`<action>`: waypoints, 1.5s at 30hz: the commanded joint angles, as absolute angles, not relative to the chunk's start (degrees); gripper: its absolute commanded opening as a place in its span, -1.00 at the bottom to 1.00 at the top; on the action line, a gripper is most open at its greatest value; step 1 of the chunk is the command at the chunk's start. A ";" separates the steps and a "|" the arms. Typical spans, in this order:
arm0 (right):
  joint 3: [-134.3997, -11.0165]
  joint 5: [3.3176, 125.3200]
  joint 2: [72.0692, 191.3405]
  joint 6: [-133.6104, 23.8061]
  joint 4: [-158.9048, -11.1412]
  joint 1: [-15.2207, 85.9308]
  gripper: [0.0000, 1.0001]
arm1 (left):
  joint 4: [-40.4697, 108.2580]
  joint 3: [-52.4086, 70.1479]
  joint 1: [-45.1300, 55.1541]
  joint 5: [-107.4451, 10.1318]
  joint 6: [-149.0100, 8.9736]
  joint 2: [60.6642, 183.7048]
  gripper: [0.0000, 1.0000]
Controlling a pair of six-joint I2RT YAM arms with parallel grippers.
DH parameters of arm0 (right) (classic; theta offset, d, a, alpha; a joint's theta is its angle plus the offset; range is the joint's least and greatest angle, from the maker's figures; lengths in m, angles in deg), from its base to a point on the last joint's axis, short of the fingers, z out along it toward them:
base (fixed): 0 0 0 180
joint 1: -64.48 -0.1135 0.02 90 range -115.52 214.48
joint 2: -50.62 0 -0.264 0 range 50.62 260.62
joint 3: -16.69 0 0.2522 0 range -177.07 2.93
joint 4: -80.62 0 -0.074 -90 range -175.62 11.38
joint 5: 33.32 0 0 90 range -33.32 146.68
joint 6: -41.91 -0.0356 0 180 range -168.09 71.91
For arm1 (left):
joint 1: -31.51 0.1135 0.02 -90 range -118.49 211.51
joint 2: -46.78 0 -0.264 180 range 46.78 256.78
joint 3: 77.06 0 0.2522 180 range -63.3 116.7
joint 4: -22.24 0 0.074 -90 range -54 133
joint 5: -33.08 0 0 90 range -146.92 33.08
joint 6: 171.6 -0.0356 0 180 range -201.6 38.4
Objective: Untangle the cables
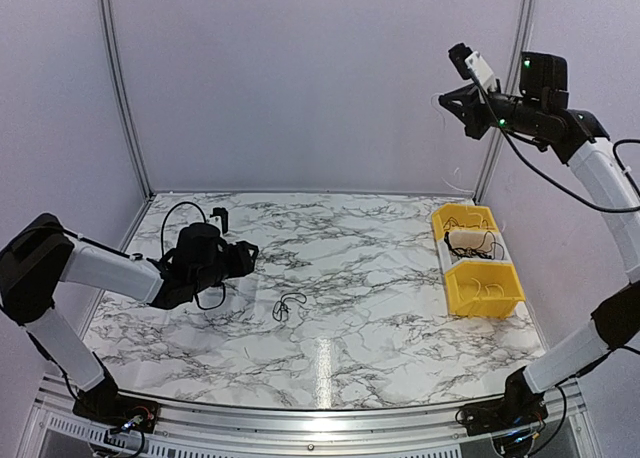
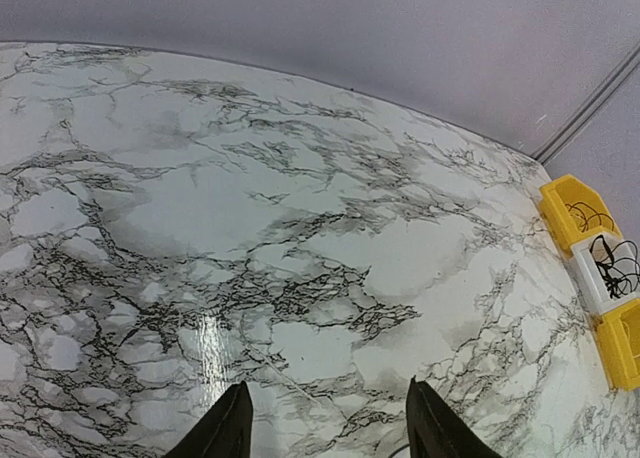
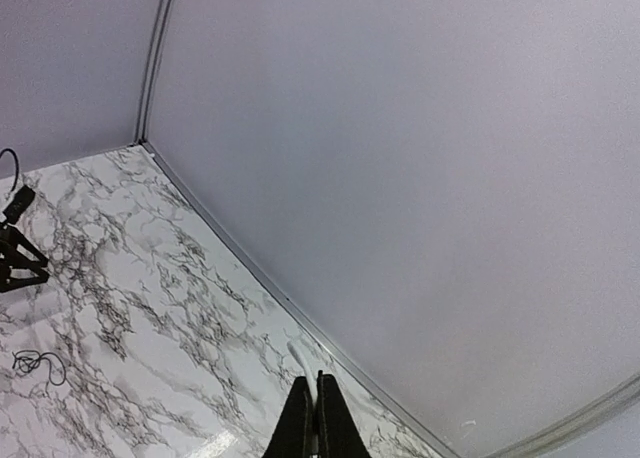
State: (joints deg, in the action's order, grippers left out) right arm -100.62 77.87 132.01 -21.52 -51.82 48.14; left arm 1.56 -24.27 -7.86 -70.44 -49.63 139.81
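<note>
Cables, thin black loosely looped wires [image 1: 288, 305], lying free on marble-patterned tabletop [image 1: 380, 308]; left gripper [image 1: 243, 255] hovering released beside them, needing lowering onto one loop; right gripper [image 1: 452, 100] raised, clenched on a thin white cable.

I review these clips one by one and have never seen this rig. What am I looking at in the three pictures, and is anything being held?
Two robot arms are bolted at the near edge of a marble table. The top picture looks down from above and behind them; the other two come from a camera on each wrist.

The left claw hangs low over the table, open and empty. The right claw is raised high, fingers together, holding a thin white cable.

On the table lies a small loop of thin black cable, just right of the left claw. At the right edge stand three bins, yellow, white and yellow, with more thin wires inside.
</note>
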 commanded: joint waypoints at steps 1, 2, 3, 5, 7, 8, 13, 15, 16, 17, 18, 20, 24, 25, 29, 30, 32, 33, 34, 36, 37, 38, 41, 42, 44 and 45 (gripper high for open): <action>-99.28 75.75 129.13 -21.58 -54.60 52.47 -1.00 | 3.05 -25.20 -7.86 -69.18 -50.13 136.75 0.08; -98.40 75.68 128.44 -21.36 -54.59 53.24 -1.00 | 3.11 -25.24 -7.86 -69.04 -50.13 136.35 0.09; -97.62 75.62 127.37 -21.10 -54.56 54.01 -1.00 | 3.27 -25.24 -7.85 -68.90 -50.13 136.03 0.09; -95.78 75.35 125.97 -20.37 -54.00 54.85 -1.00 | 3.34 -25.16 -7.86 -68.62 -50.13 135.50 0.09; -93.84 74.71 123.66 -19.07 -53.16 55.14 -1.00 | 3.37 -25.07 -7.85 -68.39 -50.13 135.05 0.09; -92.93 74.32 122.47 -18.30 -52.77 55.33 -1.00 | 3.39 -25.02 -7.82 -68.35 -50.13 134.89 0.09; -87.75 75.30 116.55 -14.12 -50.04 57.14 -1.00 | 3.47 -24.81 -7.86 -68.45 -51.05 134.86 0.09; -86.63 75.52 114.72 -12.30 -47.82 57.67 -1.00 | 3.39 -24.87 -7.84 -68.83 -51.35 135.13 0.10; -86.23 75.37 113.86 -11.53 -46.87 58.05 -1.00 | 3.45 -24.95 -7.86 -68.98 -51.36 135.20 0.10; -85.94 74.97 113.10 -10.80 -45.82 58.49 -1.00 | 3.43 -25.10 -7.86 -69.06 -51.25 135.34 0.10; -85.75 74.14 112.32 -9.81 -44.87 58.72 -1.00 | 3.47 -25.24 -7.86 -69.14 -51.01 135.36 0.10; -85.17 71.83 110.82 -7.83 -42.95 58.77 -1.00 | 3.33 -25.64 -7.86 -69.24 -50.41 135.48 0.10; -81.42 66.79 106.70 -3.22 -40.87 58.73 -1.00 | 3.39 -26.15 -7.86 -69.48 -49.73 135.79 0.10; -79.79 65.05 105.49 -2.10 -40.86 58.76 -1.00 | 3.39 -26.20 -7.86 -69.52 -49.62 135.81 0.10; -73.10 59.68 101.29 1.63 -40.81 58.78 -1.00 | 3.38 -26.30 -7.86 -69.22 -49.27 136.16 0.11; -71.55 58.84 100.35 2.06 -40.80 58.77 -1.00 | 3.37 -26.23 -7.86 -69.14 -49.20 136.28 0.10; -68.84 57.47 99.03 2.53 -40.84 58.75 -1.00 | 3.37 -26.08 -7.86 -68.85 -49.09 136.58 0.11; -67.16 57.06 98.63 2.68 -40.83 58.77 -1.00 | 3.38 -25.96 -7.86 -68.70 -49.07 136.79 0.11; -66.07 56.91 98.27 2.96 -40.86 58.77 -1.00 | 3.39 -25.83 -7.84 -68.62 -49.02 136.90 0.11; -64.03 56.94 97.85 3.27 -41.12 58.77 -1.00 | 3.35 -25.77 -7.86 -68.46 -48.91 137.04 0.11; -63.30 55.36 97.76 3.41 -41.29 58.81 -1.00 | 3.34 -25.77 -7.86 -68.48 -48.90 137.03 0.11; -62.71 55.13 97.77 3.50 -41.36 58.77 -1.00 | 3.36 -25.81 -7.86 -68.50 -48.92 136.97 0.11; -61.55 55.52 97.82 3.42 -41.38 58.77 -1.00 | 3.39 -26.23 -7.85 -68.59 -49.05 136.72 0.11; -61.18 55.91 97.74 3.35 -41.02 58.77 -1.00 | 3.37 -26.48 -7.86 -68.80 -49.07 136.62 0.10; -60.26 56.06 97.73 3.57 -39.77 58.82 -1.00 | 3.38 -26.93 -7.84 -69.00 -49.08 136.39 0.11; -59.66 57.78 97.92 3.78 -38.71 58.80 -1.00 | 3.38 -27.11 -7.85 -69.11 -49.05 136.30 0.11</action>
